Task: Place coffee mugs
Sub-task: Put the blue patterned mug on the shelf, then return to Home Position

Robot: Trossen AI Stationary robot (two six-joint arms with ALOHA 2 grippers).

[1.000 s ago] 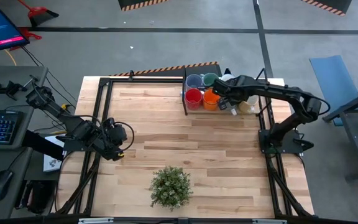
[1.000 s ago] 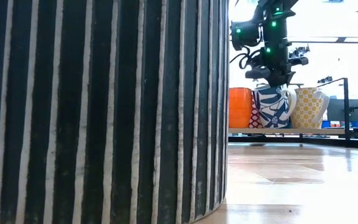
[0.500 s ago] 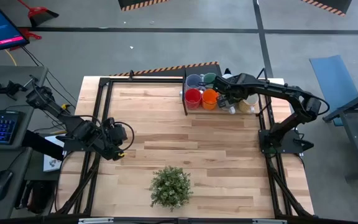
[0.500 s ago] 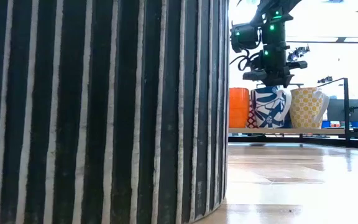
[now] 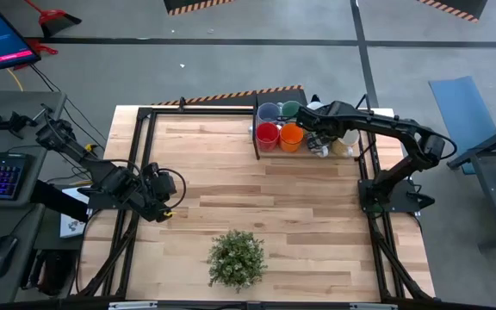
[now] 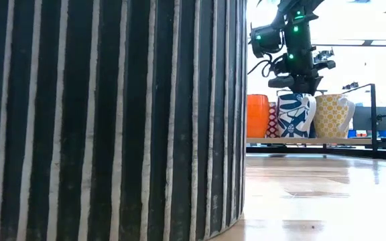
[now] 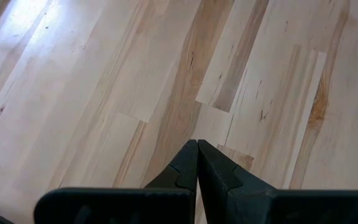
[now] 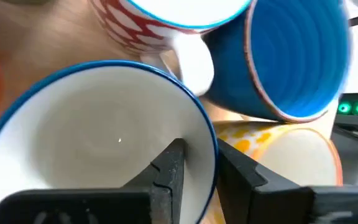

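Overhead and level views of a wooden tabletop (image 5: 257,185) with two arms. The coffee mugs are clustered on a low raised shelf (image 6: 313,140) along the tabletop's far edge, toward its right corner. From above, a lavender-blue mug (image 5: 268,112) and a green mug (image 5: 291,109) stand in the back row, with a red mug (image 5: 268,133) and an orange mug (image 5: 290,135) in front of them, the four touching or nearly so.

The right gripper (image 6: 299,86) hangs over the right part of this cluster. Its jaws are part open around the rim of a white mug with blue leaf pattern (image 6: 295,115), one finger (image 8: 168,168) inside the bowl and the other outside the wall. In the level view this mug stands upright at shelf level, just beside the orange mug, with a cream mug with yellow pattern (image 6: 332,115) on its other side; whether its base touches the shelf cannot be told. The right wrist view shows a blue mug (image 8: 297,59) and a white mug with red pattern (image 8: 160,25) close behind the leaf-patterned one.

The left gripper (image 7: 197,163) waits near the tabletop's left edge, jaws closed on nothing, above bare wood.

A leafy potted plant (image 5: 235,257) stands near the front edge; its striped pot (image 6: 109,117) fills the level view's left side.
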